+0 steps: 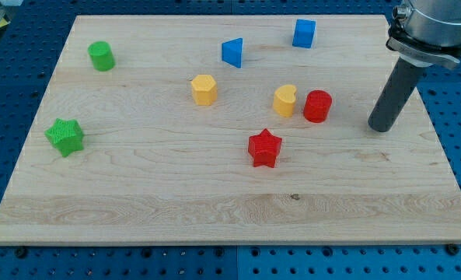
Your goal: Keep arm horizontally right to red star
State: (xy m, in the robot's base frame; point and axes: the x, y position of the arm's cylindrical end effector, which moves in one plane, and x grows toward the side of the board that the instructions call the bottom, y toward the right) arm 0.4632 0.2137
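My tip (383, 127) rests on the wooden board (137, 194), right of the red cylinder (317, 106). The red star (264, 148) lies nearer and well to its left. The rod carries no claw; contact with the board seems likely

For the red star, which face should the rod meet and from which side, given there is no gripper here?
Nothing can grip; my tip can only push. The red star lies flat, with the red cylinder and yellow block just toward the view's top. My tip stands to the view's right, slightly higher. Probably best: come level from the view's right and meet the star's right-facing point.
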